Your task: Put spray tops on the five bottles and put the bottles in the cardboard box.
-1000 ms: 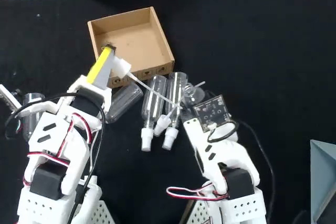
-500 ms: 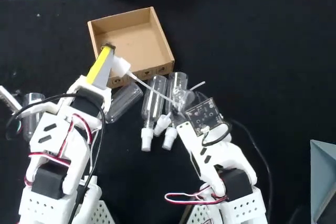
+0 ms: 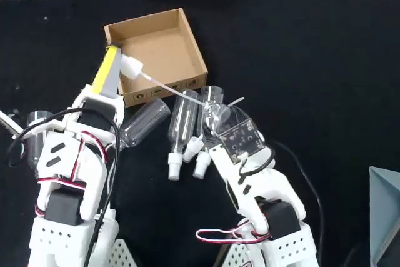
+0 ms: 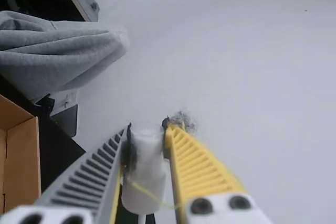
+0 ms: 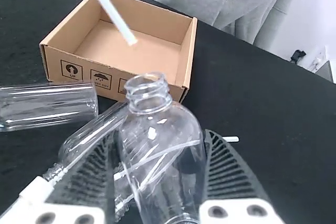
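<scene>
On the black surface (image 3: 312, 60) the cardboard box (image 3: 156, 42) sits left of centre. My right pincer (image 5: 160, 142) is clenched round an uncapped bottle (image 5: 157, 129) just near of the box. My left pincer (image 4: 148, 129) grips a spray top (image 4: 143, 174) above the box's near-left corner, its dip tube (image 3: 169, 87) slanting right toward that bottle.

My worry is that the thin tube misses the narrow neck, bends on the rim, or levers the slick bottle askew. The right wrist view puts the tube's tip beyond the neck, over the box floor. The high view makes them look nearly touching, yet lays out the capped bottles (image 3: 182, 123) lying alongside.
</scene>
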Robot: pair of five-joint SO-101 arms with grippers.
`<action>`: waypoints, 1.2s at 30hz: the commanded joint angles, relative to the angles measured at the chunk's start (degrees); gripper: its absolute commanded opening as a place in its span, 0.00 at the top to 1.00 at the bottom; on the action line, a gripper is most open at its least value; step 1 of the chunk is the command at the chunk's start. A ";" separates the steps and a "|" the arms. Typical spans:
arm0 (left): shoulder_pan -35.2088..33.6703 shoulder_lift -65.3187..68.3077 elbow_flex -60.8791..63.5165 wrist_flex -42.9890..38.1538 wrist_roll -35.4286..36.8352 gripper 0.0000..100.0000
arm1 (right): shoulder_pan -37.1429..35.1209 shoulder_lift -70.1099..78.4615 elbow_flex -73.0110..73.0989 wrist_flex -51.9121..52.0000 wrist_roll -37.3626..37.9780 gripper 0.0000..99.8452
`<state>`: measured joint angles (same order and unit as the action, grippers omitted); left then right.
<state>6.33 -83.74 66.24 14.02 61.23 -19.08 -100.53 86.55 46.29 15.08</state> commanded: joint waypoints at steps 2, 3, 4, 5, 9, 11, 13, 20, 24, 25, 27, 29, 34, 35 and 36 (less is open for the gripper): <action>-0.04 -0.26 -0.13 -1.67 -4.48 0.97 | -0.97 -1.45 -0.57 -2.11 0.62 0.93; -0.04 -0.26 -0.04 -1.67 -4.57 0.97 | -0.97 -1.45 -0.57 -2.11 0.62 0.93; -0.04 -0.26 0.04 -1.67 -4.57 0.97 | -0.97 -1.45 -0.66 -2.11 0.62 0.93; -0.04 -0.26 0.13 -1.67 -4.66 0.97 | -0.97 -1.45 -0.66 -2.11 0.62 0.93; -0.04 -0.26 0.31 -1.76 -4.66 0.97 | -0.97 -1.45 -0.66 -2.11 0.62 0.93; -0.04 -0.26 0.31 -1.76 -4.75 0.97 | -0.97 -1.45 -0.66 -2.11 0.62 0.93; -0.04 -0.26 0.40 -1.76 -4.75 0.97 | -0.97 -1.45 -0.66 -2.11 0.62 0.93; -0.04 -0.18 0.40 -1.76 -4.75 0.97 | -1.14 -1.45 -0.84 -2.11 0.62 0.93; -0.04 -0.18 0.40 -1.76 -4.75 0.97 | -3.96 -1.45 -0.57 -2.11 0.62 0.93; -0.04 -0.18 0.48 -1.76 -4.75 0.97 | -4.22 -1.45 -0.57 -2.11 0.62 0.93; -0.04 -0.18 0.48 -1.76 -4.75 0.97 | -4.31 -1.45 -0.84 -2.11 0.44 0.93; -0.04 -0.18 0.48 -1.67 -4.84 0.97 | -4.31 -1.45 -0.84 -2.11 0.44 0.93; 0.04 -0.35 1.10 -1.67 -8.44 0.97 | -4.22 -1.45 -0.84 -2.11 0.35 0.93; 0.04 -0.70 1.45 -1.67 -8.44 0.97 | -4.22 -1.45 -0.84 -2.20 0.26 0.93; 0.22 -0.79 1.54 -1.67 -8.44 0.97 | -4.22 -1.45 -0.66 -2.73 0.18 0.93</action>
<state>6.33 -83.74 67.74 13.67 54.46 -22.24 -100.53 86.55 46.20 15.16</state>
